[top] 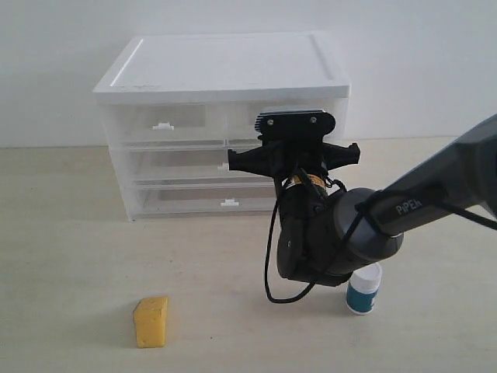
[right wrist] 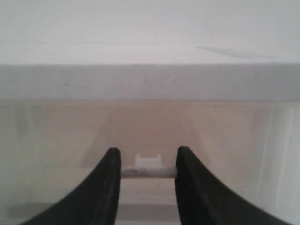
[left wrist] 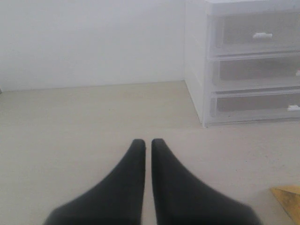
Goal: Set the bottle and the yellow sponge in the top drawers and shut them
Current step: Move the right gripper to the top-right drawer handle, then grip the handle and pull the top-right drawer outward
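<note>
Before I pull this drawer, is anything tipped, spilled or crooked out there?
Nothing stands out. The bottle stands upright on the table, and the yellow sponge lies well apart from it. The cabinet sits square. The right gripper is centred on the handle tab of the top right drawer, which looks shut.

We find the cabinet (top: 225, 70) at the back of the table (top: 70, 233), its two top drawers (top: 163, 124) side by side. In front of it, to the left, lies the yellow sponge (top: 151, 321); to the right stands the bottle (top: 363, 291), partly behind the right arm (top: 435, 194). The right gripper (right wrist: 148, 152) meets the right top drawer (right wrist: 234, 136), its handle tab (right wrist: 148, 161) between the fingers (right wrist: 105, 187).
</note>
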You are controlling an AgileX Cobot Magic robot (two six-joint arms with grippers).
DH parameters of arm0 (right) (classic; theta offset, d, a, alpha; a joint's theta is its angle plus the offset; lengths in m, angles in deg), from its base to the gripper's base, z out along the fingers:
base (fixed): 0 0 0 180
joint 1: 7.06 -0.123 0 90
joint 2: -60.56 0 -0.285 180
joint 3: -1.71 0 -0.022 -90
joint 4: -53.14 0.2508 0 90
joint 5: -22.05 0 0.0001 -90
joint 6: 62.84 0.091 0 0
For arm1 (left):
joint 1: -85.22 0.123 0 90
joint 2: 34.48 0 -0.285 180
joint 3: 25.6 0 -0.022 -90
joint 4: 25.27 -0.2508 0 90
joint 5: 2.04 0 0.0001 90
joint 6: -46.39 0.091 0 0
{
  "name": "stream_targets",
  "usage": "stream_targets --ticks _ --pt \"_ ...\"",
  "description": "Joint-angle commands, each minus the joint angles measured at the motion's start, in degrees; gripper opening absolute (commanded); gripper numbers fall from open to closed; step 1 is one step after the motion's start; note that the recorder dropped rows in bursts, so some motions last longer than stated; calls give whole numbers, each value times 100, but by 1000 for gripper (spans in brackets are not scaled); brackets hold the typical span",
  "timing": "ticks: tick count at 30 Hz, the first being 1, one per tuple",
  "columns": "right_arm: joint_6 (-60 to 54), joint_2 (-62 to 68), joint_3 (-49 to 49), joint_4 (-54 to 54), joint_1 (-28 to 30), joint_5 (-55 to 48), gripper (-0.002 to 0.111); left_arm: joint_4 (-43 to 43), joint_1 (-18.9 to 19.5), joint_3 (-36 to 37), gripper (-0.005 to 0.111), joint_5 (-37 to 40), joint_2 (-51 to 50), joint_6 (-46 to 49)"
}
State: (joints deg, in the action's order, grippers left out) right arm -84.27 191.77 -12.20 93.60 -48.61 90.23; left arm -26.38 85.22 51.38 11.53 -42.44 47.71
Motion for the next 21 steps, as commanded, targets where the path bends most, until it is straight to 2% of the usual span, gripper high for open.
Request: stream_targets --ticks 1,12,21 --pt "-215 44 141 -165 156 -613 0 43 7 24 4 -24 18 -29" --pt "-1771 -357 -12 1071 -674 -420 0 43 7 24 4 -24 18 -29" --pt "-98 -1475 -2035 656 -808 -340 0 43 7 24 4 -24 18 -29"
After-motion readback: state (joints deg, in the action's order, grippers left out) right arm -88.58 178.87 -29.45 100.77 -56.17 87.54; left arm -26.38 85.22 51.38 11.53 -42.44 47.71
